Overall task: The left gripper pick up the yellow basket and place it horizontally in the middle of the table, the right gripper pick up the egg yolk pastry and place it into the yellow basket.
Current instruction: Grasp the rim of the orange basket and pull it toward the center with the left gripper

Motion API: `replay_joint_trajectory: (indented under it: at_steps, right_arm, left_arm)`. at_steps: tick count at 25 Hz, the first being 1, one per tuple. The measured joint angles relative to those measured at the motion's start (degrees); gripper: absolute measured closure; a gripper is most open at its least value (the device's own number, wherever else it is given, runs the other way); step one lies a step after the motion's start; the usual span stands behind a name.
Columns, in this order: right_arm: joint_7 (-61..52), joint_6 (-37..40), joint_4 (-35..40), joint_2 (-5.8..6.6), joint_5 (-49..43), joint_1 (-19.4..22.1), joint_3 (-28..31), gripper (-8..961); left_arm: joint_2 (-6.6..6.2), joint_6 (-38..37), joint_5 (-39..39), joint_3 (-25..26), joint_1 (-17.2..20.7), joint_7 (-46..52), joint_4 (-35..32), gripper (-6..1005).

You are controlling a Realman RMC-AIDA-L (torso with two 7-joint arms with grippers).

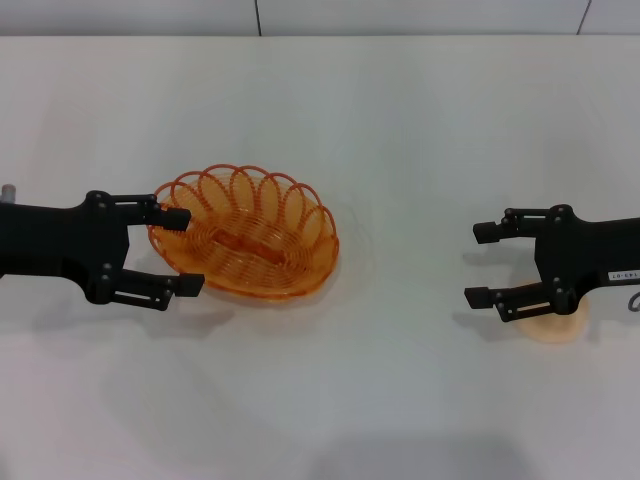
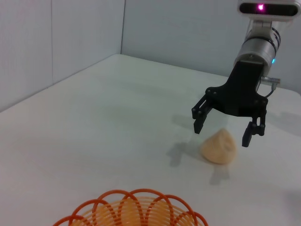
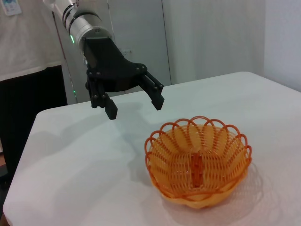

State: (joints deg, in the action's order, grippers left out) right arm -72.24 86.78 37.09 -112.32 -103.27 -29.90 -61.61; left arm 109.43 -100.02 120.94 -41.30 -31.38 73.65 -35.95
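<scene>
The yellow basket stands upright on the white table, left of the middle, and is empty. It also shows in the right wrist view and, by its rim only, in the left wrist view. My left gripper is open at the basket's left end; the right wrist view shows this gripper raised above the table and apart from the basket. The egg yolk pastry lies on the table at the right; in the head view the pastry is mostly hidden. My right gripper hangs open just above it.
The table's far edge meets a grey wall. Bare white tabletop lies between the basket and the pastry. A person in a light shirt stands beyond the table end near the left arm.
</scene>
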Motion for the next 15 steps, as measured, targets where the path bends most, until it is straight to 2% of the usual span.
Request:
replay_joint_trajectory:
  at_steps: [15]
  right_arm:
    - [0.00,-0.07,0.01,-0.09,0.00,-0.15,0.00,115]
  left_arm:
    - [0.00,0.09,-0.01,-0.01,-0.07,0.02,0.00,150]
